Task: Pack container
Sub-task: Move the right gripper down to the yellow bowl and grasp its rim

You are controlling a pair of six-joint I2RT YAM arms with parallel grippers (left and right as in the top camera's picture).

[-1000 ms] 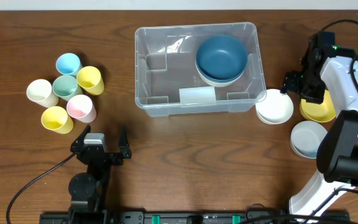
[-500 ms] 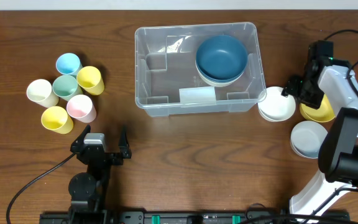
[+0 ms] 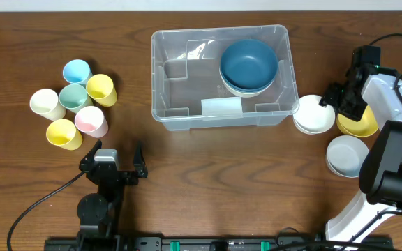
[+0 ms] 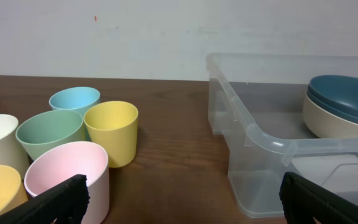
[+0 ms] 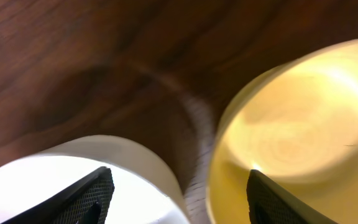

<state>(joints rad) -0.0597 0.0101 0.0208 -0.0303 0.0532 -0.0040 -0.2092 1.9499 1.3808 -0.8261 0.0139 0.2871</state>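
Container (image 3: 165, 84), a large clear plastic bin with rounded corners and a rim, stands at the back middle of the table (image 3: 208, 181) with its long side running across. A small white label (image 3: 221, 107) shows at its near wall. In its right half a dark blue bowl (image 3: 249, 61) nests in a cream bowl (image 3: 246, 90).

The right gripper (image 3: 337, 104) hangs low just right of the bin, between a white bowl (image 3: 313, 117) and a yellow bowl (image 3: 361, 125). Its fingers stand partly apart. In the wrist view one fingertip (image 5: 82, 199) is over the white bowl's hollow and the other (image 5: 278, 199) over the yellow one's, with both rims between them. Whether either finger touches a bowl cannot be told.

The left gripper (image 3: 114, 155) sits at the front left, spread wide and holding nothing.

A pale grey-blue bowl (image 3: 346, 155) lies nearer the front, beside the right arm. Six cups (image 3: 75, 101) cluster at the left, well apart from the bin: white, green, pink, blue and two yellow.
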